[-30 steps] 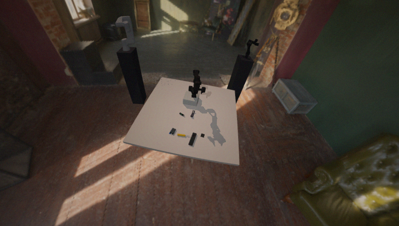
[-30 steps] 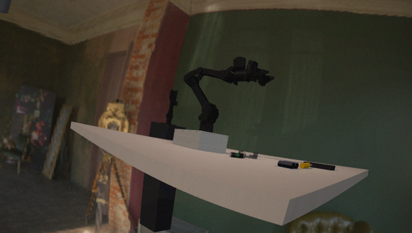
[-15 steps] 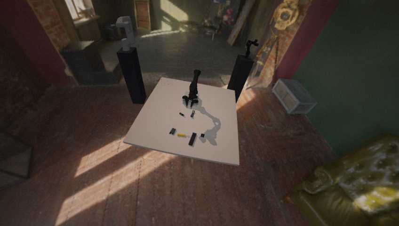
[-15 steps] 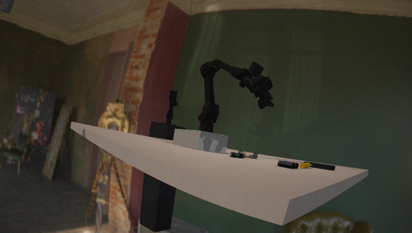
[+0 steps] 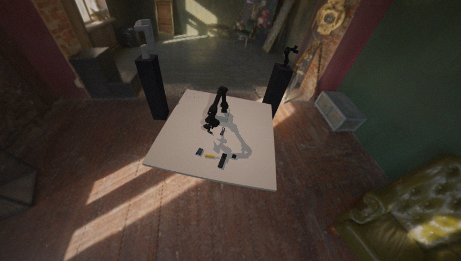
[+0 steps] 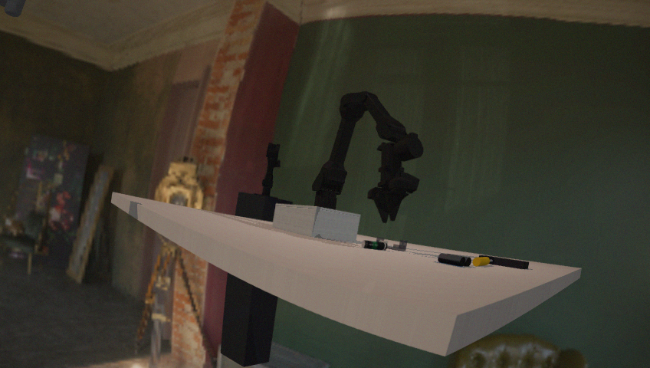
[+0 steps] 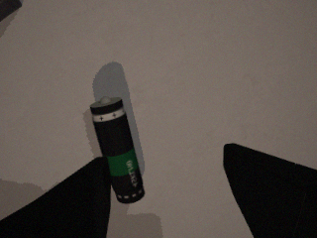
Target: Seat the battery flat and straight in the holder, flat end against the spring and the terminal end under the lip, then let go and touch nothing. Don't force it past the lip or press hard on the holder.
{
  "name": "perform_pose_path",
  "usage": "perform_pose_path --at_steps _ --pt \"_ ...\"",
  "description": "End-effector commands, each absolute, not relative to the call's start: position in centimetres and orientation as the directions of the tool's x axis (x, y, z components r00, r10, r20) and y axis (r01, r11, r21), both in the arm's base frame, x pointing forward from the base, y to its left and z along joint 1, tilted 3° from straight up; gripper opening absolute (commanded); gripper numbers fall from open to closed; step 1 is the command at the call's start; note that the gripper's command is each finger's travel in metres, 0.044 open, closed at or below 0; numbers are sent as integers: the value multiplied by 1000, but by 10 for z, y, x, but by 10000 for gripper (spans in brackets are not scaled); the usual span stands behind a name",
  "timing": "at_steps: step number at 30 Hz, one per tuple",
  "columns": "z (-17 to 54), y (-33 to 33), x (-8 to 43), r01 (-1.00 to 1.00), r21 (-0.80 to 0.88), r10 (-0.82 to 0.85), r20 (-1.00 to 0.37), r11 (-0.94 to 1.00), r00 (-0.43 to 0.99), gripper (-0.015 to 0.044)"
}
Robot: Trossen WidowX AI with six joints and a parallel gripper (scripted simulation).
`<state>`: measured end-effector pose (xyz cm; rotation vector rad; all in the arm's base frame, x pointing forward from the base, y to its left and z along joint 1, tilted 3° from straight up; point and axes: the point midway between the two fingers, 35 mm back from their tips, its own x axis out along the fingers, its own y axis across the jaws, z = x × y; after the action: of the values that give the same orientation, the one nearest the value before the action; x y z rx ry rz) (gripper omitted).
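Note:
The battery (image 5: 210, 132) (image 6: 375, 245) (image 7: 120, 151), black with a green band, lies on its side on the table. In the wrist view its terminal end points up the picture. The small grey holder (image 5: 223, 131) (image 6: 401, 246) stands a short way from it; in the wrist view only a dark corner piece (image 7: 7, 9), probably the holder, shows at the top left. My gripper (image 6: 389, 221) (image 7: 166, 162) is partly open and empty, pointing down above the table. In the wrist view the left finger overlaps the battery's side and the right finger is well to its right. I cannot tell any contact.
Farther out on the table lie a dark twin-cylinder block (image 5: 199, 151) (image 6: 454, 260), a yellow-handled tool (image 5: 209, 156) (image 6: 480, 261), a long black block (image 5: 222, 161) (image 6: 508, 262) and a small black cube (image 5: 234, 156). A pale box (image 6: 314, 222) stands by the arm's base.

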<state>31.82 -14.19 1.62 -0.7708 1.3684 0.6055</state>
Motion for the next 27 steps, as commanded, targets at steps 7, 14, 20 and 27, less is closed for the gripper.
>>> perform_pose_path --at_steps 7,14,20,27 --pt "-8 -151 297 -843 30 2 -999 537 -34 228" --pt "-16 -151 297 -843 30 2 -999 537 -34 228" --pt "-25 -151 297 -843 30 2 -999 537 -34 228" --pt "-37 -151 296 -843 30 2 -999 537 -34 228"
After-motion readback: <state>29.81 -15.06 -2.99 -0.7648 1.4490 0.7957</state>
